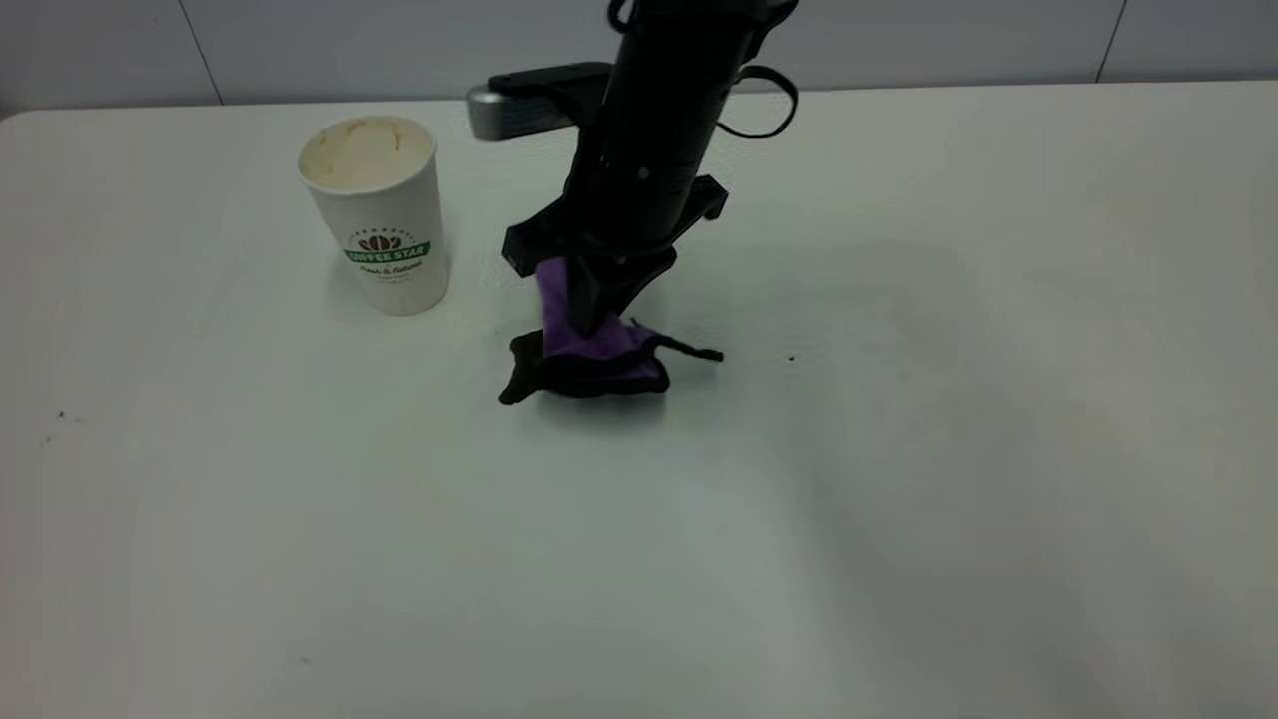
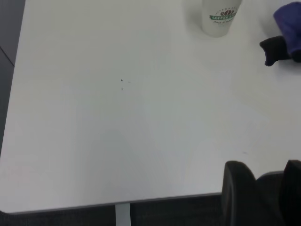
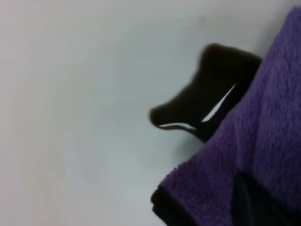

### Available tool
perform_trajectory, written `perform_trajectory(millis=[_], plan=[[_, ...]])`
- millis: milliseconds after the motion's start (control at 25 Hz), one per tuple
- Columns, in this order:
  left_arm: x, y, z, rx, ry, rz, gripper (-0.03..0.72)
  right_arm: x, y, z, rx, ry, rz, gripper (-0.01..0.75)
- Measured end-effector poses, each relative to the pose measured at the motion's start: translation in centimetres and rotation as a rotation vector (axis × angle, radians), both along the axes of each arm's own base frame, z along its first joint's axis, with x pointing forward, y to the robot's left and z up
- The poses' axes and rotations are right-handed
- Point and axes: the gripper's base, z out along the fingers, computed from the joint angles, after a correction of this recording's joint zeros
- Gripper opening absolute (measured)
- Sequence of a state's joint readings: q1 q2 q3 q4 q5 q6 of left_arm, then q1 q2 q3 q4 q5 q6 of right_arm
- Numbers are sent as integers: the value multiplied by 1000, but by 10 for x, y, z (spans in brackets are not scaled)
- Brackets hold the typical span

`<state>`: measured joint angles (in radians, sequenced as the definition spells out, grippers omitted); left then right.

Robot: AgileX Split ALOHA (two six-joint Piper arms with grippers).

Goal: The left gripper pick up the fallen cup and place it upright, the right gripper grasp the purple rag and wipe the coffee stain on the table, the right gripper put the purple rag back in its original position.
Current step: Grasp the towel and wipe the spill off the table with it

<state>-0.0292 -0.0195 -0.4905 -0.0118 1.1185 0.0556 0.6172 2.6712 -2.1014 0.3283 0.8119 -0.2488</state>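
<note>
The cup stands upright on the table at the back left, its stained inside showing; the left wrist view catches its lower part. At the table's middle my right gripper points down, shut on the purple rag, whose lower folds are bunched against the tabletop. Up close, the rag fills the lower right of the right wrist view around one dark finger. The coffee stain shows dark beside the rag; a tiny dark speck lies right of the rag. My left gripper hangs open and empty over the table's near-left edge, out of the exterior view.
A few tiny specks dot the table's left side, and the same specks show in the left wrist view. The table's edge and dark floor lie beneath the left arm. The rag's black loop tab sticks out to the right.
</note>
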Motion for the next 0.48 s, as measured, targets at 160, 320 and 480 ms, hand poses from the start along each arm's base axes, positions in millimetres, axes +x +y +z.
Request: perform_trajectory(millis=[160,320,480], plan=[[0,0,0,0,0,0,239,-11,22,-12,-10,-17,45,63],[0,0,0,0,0,0,239,-20,35,-20,-51,-81,60,63],[0,0,0,0,0,0,239,-25,41,-33,-90,-121,49,63]])
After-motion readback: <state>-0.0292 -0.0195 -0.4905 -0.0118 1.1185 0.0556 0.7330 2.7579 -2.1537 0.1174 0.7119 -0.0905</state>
